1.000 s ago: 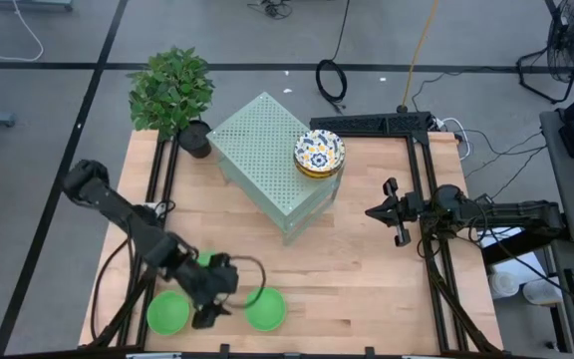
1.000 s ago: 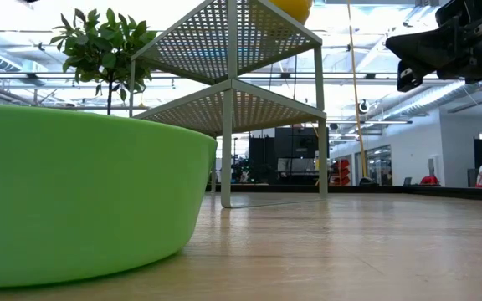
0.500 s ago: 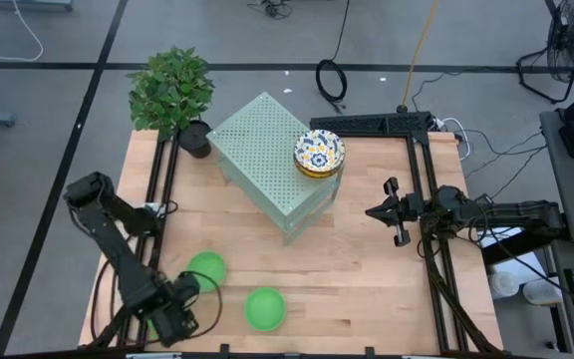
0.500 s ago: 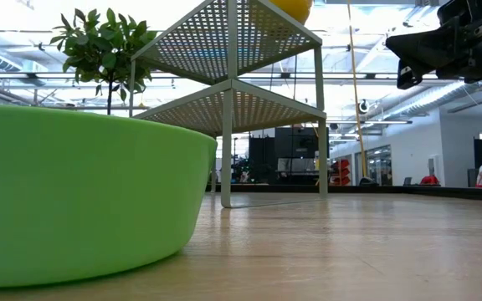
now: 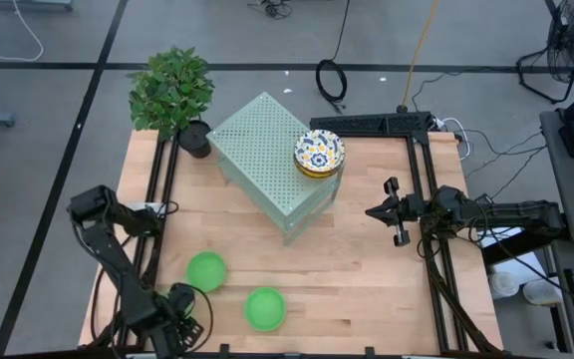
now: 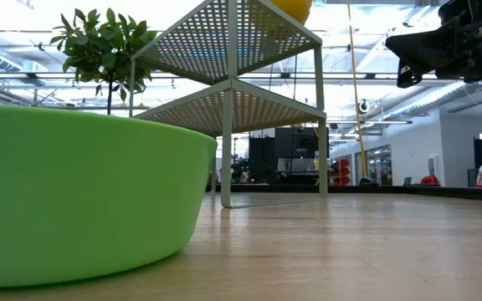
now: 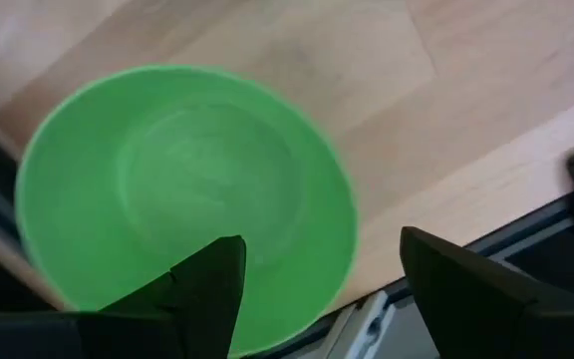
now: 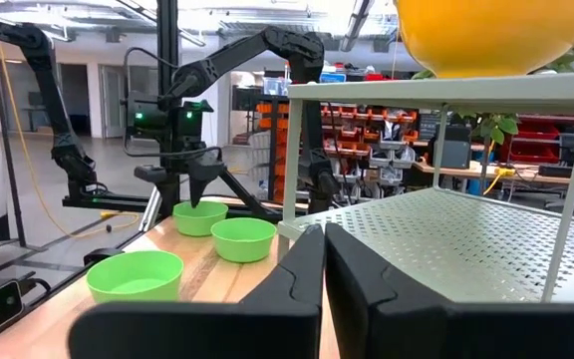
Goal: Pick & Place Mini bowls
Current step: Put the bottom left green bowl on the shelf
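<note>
left claw (image 7: 317, 274) released, directly above green bowl (image 7: 182, 194) at bench's near-left corner | right claw (image 5: 395, 211) clenched, far off

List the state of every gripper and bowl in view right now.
left gripper: open, empty, above one green bowl
right gripper: shut, empty, at the table's right
green bowls: three, upright, empty, on the table
patterned bowls: stacked on the perforated box
</note>
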You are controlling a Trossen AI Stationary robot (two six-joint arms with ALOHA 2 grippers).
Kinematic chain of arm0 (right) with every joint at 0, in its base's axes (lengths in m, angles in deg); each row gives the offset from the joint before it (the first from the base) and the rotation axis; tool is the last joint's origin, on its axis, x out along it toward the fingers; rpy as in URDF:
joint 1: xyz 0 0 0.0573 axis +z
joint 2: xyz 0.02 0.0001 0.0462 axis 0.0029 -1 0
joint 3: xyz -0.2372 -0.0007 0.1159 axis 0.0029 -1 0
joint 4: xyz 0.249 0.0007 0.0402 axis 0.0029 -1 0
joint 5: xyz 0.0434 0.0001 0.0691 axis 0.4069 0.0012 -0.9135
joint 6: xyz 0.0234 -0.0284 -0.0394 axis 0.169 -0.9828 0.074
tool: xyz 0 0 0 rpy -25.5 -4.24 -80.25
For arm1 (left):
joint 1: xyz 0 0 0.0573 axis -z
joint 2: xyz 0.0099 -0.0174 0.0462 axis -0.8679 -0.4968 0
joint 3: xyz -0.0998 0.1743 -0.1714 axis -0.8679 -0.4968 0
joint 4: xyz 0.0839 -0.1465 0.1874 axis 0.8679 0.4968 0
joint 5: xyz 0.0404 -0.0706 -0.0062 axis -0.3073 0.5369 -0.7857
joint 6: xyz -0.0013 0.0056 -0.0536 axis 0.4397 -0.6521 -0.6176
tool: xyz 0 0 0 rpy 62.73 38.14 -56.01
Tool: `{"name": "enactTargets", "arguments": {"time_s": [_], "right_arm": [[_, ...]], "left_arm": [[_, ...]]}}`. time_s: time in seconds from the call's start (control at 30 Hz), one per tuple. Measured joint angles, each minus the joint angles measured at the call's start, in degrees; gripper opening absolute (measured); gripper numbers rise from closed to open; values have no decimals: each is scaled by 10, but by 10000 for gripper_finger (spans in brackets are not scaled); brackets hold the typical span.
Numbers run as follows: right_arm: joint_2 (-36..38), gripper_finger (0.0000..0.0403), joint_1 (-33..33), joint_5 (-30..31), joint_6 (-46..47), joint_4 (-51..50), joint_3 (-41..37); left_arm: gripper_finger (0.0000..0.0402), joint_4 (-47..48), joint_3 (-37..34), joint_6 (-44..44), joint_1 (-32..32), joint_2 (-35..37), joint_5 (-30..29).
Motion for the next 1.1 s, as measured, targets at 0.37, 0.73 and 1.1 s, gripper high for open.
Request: {"name": "enactTargets", "arguments": {"time_s": [0.37,0.73,1.1], "right_arm": [[0,0,0,0,1,0,0],[0,0,0,-1,2,0,0],[0,0,0,-1,2,0,0]], "left_arm": [[269,-52,0,21,-52,-22,3],[269,-137,-72,114,-116,-24,-28],[269,-197,-97,257,-199,-24,-129]]}}
